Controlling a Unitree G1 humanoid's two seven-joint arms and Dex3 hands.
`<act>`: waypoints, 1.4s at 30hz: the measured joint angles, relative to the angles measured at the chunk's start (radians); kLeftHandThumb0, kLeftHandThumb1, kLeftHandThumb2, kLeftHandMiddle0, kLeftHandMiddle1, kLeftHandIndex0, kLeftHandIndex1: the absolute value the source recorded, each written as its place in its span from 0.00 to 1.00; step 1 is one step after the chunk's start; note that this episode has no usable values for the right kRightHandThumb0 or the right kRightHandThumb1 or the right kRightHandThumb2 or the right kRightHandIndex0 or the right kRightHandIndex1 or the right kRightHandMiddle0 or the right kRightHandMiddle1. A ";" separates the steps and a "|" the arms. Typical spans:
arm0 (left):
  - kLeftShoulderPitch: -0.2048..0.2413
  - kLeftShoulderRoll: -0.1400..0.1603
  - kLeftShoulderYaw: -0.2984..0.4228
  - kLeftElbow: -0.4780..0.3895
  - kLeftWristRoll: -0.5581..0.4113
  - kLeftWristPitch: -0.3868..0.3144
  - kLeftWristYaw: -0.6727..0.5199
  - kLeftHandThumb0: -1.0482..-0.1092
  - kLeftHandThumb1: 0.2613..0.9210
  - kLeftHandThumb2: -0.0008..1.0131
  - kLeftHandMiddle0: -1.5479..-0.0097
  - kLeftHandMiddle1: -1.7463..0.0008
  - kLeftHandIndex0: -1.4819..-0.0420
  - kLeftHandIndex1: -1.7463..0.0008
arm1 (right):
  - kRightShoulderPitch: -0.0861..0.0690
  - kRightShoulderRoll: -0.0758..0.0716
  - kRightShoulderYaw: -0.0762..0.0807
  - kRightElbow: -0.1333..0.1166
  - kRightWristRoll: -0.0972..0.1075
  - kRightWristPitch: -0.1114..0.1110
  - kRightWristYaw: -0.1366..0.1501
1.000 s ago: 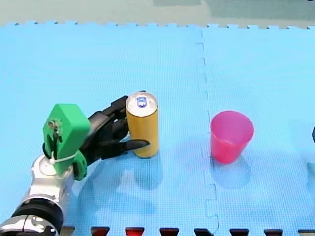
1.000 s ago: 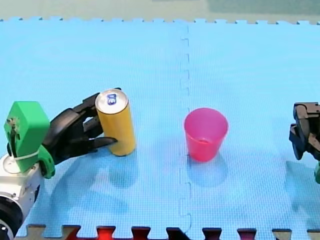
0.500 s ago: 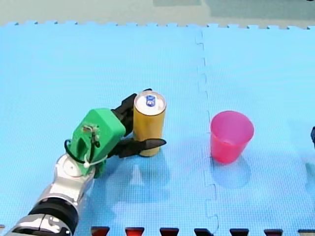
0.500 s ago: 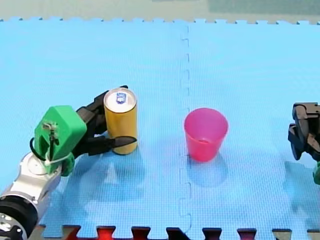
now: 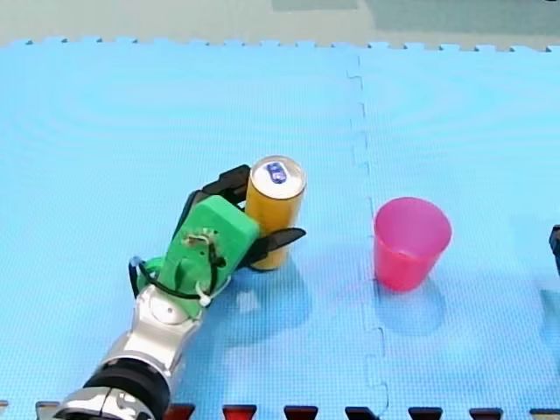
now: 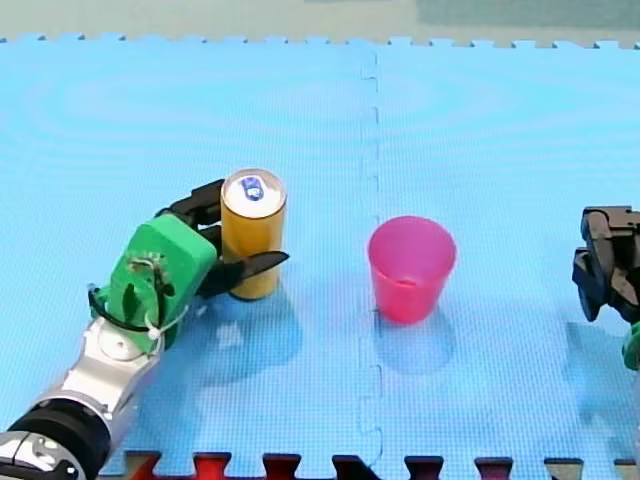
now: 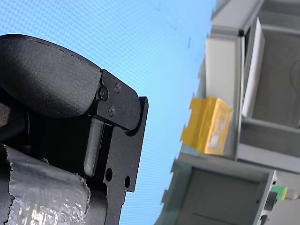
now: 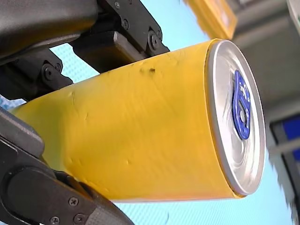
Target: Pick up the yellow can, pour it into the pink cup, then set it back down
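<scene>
The yellow can (image 5: 273,210) is upright with its silver top and blue tab facing up, in the middle left of the blue foam mat (image 5: 175,114). My left hand (image 5: 255,219), behind a green wrist block, is shut on the can with black fingers on both sides. In the second wrist view the can (image 8: 140,131) lies between black fingers (image 8: 117,33). The pink cup (image 5: 409,243) stands upright to the can's right, a gap between them. My right hand (image 6: 605,275) is at the mat's right edge, holding nothing.
A jigsaw seam (image 5: 366,262) in the mat runs front to back between can and cup. In the first wrist view a yellow box (image 7: 206,125) sits on grey shelving beyond the mat's edge.
My left hand has carried the can to the right and slightly farther away, closer to the pink cup. The forearm has swung in under it. The cup and right hand have not moved.
</scene>
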 measured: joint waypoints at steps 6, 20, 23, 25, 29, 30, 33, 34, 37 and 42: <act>0.003 0.011 0.005 0.003 -0.012 -0.011 -0.001 0.76 0.84 0.00 0.14 0.96 0.20 0.98 | -0.001 -0.001 -0.003 -0.002 0.004 0.001 0.002; -0.019 0.019 0.079 -0.002 -0.122 0.055 -0.130 0.77 0.77 0.00 0.11 0.98 0.17 0.99 | -0.003 0.003 0.004 -0.005 -0.002 0.004 -0.015; -0.026 0.022 0.084 -0.007 -0.127 0.064 -0.132 0.77 0.75 0.00 0.11 0.98 0.17 0.99 | -0.003 0.005 0.008 -0.005 -0.003 0.004 -0.019; -0.035 0.023 0.085 -0.013 -0.128 0.071 -0.129 0.76 0.74 0.00 0.11 0.98 0.16 0.99 | -0.003 0.007 0.010 -0.005 -0.005 0.005 -0.023; -0.067 0.024 0.071 -0.039 -0.106 0.079 -0.085 0.74 0.73 0.00 0.11 0.99 0.16 0.99 | -0.003 0.011 0.014 -0.005 -0.010 0.007 -0.029; -0.071 0.025 0.063 -0.044 -0.091 0.072 -0.068 0.74 0.72 0.00 0.11 0.99 0.16 1.00 | -0.003 0.013 0.015 -0.005 -0.011 0.008 -0.030; -0.074 0.029 0.022 -0.054 -0.015 0.039 0.024 0.73 0.72 0.00 0.10 0.99 0.16 1.00 | -0.003 0.018 0.016 -0.005 -0.016 0.010 -0.032; -0.074 0.030 0.009 -0.055 0.011 0.039 0.050 0.73 0.72 0.00 0.10 0.99 0.16 1.00 | -0.003 0.019 0.017 -0.005 -0.017 0.010 -0.032; -0.075 0.035 -0.039 -0.061 0.094 0.044 0.137 0.73 0.73 0.00 0.11 0.99 0.16 1.00 | -0.003 0.021 0.018 -0.005 -0.020 0.011 -0.032; -0.134 0.036 -0.116 -0.113 0.176 0.040 0.186 0.72 0.73 0.00 0.12 1.00 0.18 1.00 | -0.007 0.023 0.021 0.000 -0.027 0.015 -0.046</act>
